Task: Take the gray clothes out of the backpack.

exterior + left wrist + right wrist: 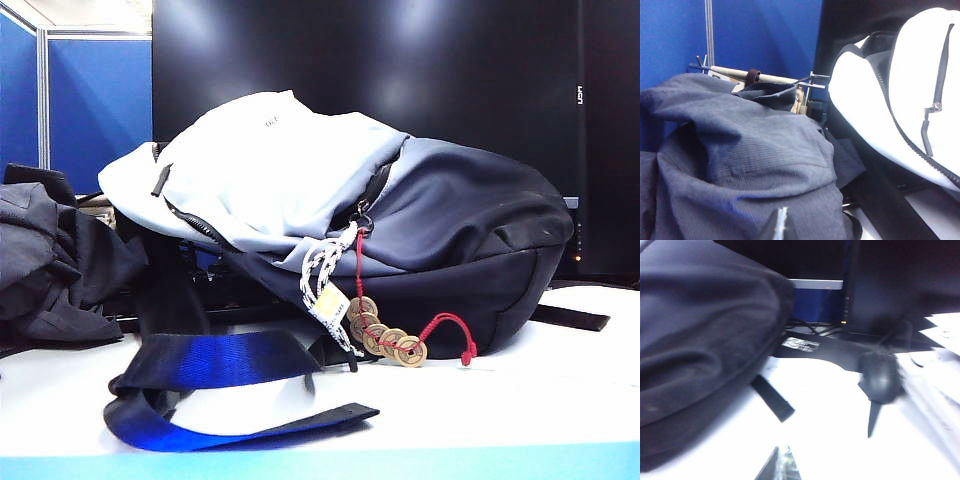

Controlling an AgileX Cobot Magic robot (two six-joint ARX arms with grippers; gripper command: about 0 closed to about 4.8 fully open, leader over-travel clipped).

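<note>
- The gray clothes [45,260] lie heaped on the table just left of the backpack [330,220], already outside it.
- Left gripper [781,225] hangs over the heap, jaws pressed together, empty.
- Right gripper [782,465], equally closed, sits beside the backpack's dark end; both should simply stay clear.

My left gripper [780,225] shows dark with a pale metallic edge, pressed together before the dark charcoal-gray, finely ribbed fabric clothes [740,160]. My right gripper [780,466] looks the same, closed over the white table [830,430]. The large rounded backpack [440,220] has a pale gray-white upper panel and a navy-black body. Its webbing strap [215,360] fades from bright blue to black. Brass coins [385,340] hang on a red cord [447,325], beside a white-and-black speckled cord [322,265]. The partition [95,100] is blue.
</note>
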